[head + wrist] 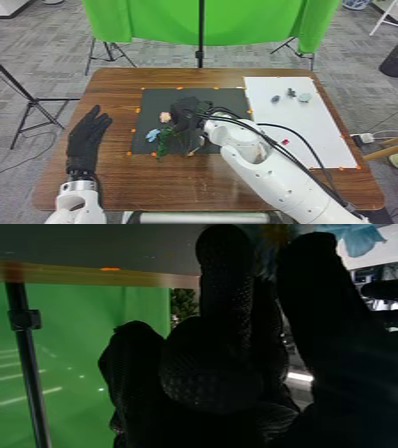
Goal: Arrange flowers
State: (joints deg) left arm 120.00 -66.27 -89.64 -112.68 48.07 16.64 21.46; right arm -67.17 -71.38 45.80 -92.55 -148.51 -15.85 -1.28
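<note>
Black fabric glove, my right hand (pixel 184 115): above the dark mat (pixel 160 100); whether it is open, closed or gripping something, I cannot tell. Its fellow, my left hand (pixel 85 142): left of the mat, open, fingers straight. One pink flower (pixel 165 117): on the mat's left part. One pale blue flower (pixel 152 135): likewise, nearer the mat's near edge. Green stems (pixel 163 147): at that near edge. White sheet (pixel 306 130): right of the mat.

Left hand (pixel 84 145) points forward, fingers straight; right arm (pixel 282 175) slants inward.
</note>
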